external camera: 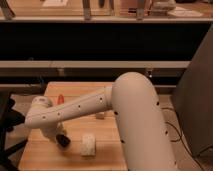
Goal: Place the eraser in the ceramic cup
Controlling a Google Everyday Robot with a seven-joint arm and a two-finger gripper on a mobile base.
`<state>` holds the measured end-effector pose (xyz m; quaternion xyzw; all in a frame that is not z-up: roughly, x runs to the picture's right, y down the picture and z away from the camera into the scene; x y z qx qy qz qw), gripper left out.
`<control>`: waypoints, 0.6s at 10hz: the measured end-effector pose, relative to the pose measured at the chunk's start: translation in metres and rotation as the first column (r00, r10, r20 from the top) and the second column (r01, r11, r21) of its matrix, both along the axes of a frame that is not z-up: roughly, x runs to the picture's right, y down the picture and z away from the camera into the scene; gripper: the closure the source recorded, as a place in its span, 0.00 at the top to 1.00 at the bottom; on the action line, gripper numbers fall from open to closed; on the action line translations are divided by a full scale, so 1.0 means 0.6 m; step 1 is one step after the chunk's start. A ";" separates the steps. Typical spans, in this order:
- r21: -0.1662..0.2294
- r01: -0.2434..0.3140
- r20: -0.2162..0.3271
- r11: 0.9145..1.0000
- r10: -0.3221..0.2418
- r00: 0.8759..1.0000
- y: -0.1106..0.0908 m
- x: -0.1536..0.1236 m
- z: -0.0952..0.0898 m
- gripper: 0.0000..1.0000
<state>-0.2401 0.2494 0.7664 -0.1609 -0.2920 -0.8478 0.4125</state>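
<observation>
Gripper [62, 141] low over the near-left of the wooden table [107, 150], just left of the ceramic cup [88, 145].
Jaws shut, cannot tell its load; no telling the eraser from the dark tip. Likely light, stiff, grippy: best pinched across narrow sides, mid-length.

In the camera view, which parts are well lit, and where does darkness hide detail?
Camera view: warm light falls on the white arm and wooden table; the shelf opening behind is nearly black; the dark gripper, low over the table beside the ceramic cup, blends into shadow under the arm.
</observation>
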 end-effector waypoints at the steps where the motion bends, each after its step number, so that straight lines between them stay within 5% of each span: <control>1: 0.000 -0.003 -0.008 1.000 0.003 1.000 0.000 0.003 0.000 0.00; 6: 0.006 -0.020 -0.036 1.000 0.020 0.999 -0.030 0.030 -0.022 0.00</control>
